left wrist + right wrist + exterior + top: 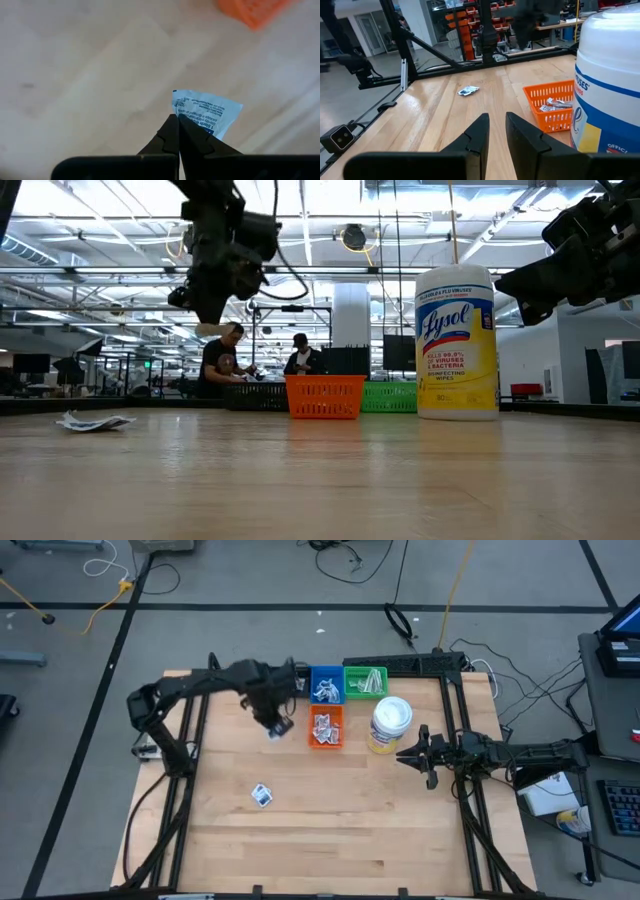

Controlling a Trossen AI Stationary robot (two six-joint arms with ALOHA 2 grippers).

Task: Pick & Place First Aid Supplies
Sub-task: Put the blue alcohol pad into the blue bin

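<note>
Pale wooden planks make up the desk (pixel 330 820), and from above we read it like a clock face, working left to right.

Toward seven o'clock, well apart from everything else, we see a small flat white packet with dark print (pixel 262 795) lying alone on the wood.

At about eleven o'clock the left claw (pixel 277 726) hangs above the desk, its fingers (pixel 170 135) pressed together on a small white packet with blue print (pixel 206 111), which juts out past the tips. This claw sits just beside the orange basket, on its nine o'clock side.

Near twelve o'clock we find four small plastic baskets: a black one, a blue one (pixel 326 686) holding white packets, a green one (pixel 365 681) touching it at three o'clock and holding pale wrapped strips, and an orange one (pixel 327 727) directly at six o'clock of the blue one, also holding white packets.

Just beside the orange basket, at its three o'clock, stands an upright white and yellow canister of disinfecting wipes (pixel 388 725).

Around two o'clock the right claw (pixel 407 755) waits near the canister, fingers (pixel 479 131) slightly apart with nothing between them.
</note>
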